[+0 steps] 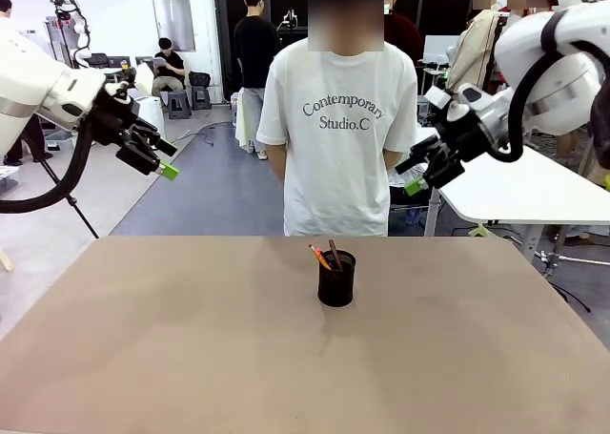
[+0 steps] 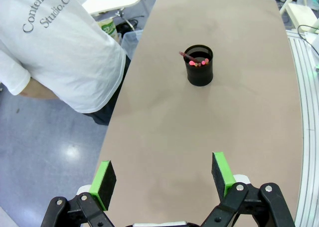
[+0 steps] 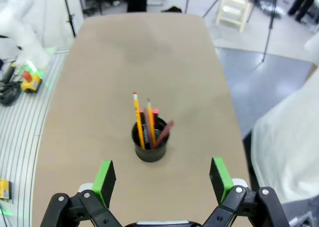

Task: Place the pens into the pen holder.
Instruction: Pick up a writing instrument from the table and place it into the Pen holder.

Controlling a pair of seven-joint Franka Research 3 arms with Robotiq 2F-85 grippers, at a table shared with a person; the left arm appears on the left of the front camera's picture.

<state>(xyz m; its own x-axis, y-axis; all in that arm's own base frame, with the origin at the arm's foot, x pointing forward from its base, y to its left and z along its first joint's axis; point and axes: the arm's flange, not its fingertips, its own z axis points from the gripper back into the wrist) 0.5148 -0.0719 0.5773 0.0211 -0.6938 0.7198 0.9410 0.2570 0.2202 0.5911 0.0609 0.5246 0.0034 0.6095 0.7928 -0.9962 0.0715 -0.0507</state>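
The black pen holder (image 1: 335, 279) stands upright near the far middle of the brown table (image 1: 191, 339). The pens (image 1: 325, 256) stick out of its top; in the right wrist view the pens (image 3: 149, 124) show as yellow-orange, black with a red tip and dark maroon sticks leaning inside the pen holder (image 3: 149, 147). The left wrist view shows the pen holder (image 2: 200, 66) with red pen tips (image 2: 198, 63) at its rim. My left gripper (image 1: 162, 162) hangs open high at the left, with nothing in it. Open and equally bare, my right gripper (image 1: 412, 176) hangs high at the right.
A person in a white T-shirt (image 1: 335, 138) stands at the table's far edge, arms behind the back. A white table (image 1: 524, 191) stands behind at the right. Other people sit and stand farther back in the room.
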